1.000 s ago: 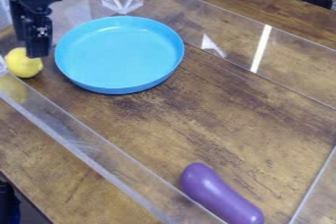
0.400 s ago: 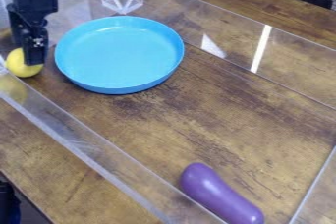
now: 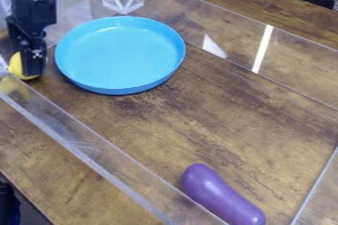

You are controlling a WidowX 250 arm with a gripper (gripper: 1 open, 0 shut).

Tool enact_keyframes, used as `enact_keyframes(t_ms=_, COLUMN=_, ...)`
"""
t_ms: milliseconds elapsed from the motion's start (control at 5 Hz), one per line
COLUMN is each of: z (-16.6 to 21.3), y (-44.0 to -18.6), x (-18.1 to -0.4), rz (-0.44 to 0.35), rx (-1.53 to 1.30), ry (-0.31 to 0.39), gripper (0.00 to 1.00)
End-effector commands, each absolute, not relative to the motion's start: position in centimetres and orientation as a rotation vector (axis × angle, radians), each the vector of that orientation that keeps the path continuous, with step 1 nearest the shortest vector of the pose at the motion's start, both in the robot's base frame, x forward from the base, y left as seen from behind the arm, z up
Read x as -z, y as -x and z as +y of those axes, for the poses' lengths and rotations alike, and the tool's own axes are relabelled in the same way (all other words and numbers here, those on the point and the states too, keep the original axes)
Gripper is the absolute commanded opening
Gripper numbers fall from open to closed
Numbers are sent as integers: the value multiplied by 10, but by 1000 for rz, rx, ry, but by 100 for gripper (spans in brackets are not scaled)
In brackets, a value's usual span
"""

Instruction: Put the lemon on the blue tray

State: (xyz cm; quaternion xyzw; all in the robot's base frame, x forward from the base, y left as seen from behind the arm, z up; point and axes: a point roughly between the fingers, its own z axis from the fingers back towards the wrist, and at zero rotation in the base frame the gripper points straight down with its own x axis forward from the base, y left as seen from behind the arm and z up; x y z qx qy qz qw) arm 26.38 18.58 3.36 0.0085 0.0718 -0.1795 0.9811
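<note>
Brown wood grain covers the table, with light reflections and clear strips crossing it. My largest item is the round, bright blue tray, its raised rim enclosing a bare shallow floor toward the upper left of my view. Next in size is the purple eggplant-shaped thing, lying at a slant near the bottom edge, well apart from the tray. At the far left I have the black hand lowered over the lemon, fingers spread wide; I cannot tell whether they touch it. That small yellow lemon sits on the table just beside the tray, outside its rim, partly hidden by the hand.
</note>
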Motion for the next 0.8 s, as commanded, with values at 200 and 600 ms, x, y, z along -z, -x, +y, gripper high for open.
enact_keyframes(t_ms=200, z=194, y=-273, x=-44, rz=108, rx=355, ry=-59, gripper=0)
enact_keyframes(t_ms=600, z=193, y=-275, x=-42, rz=111, rx=359, ry=-60, gripper=0)
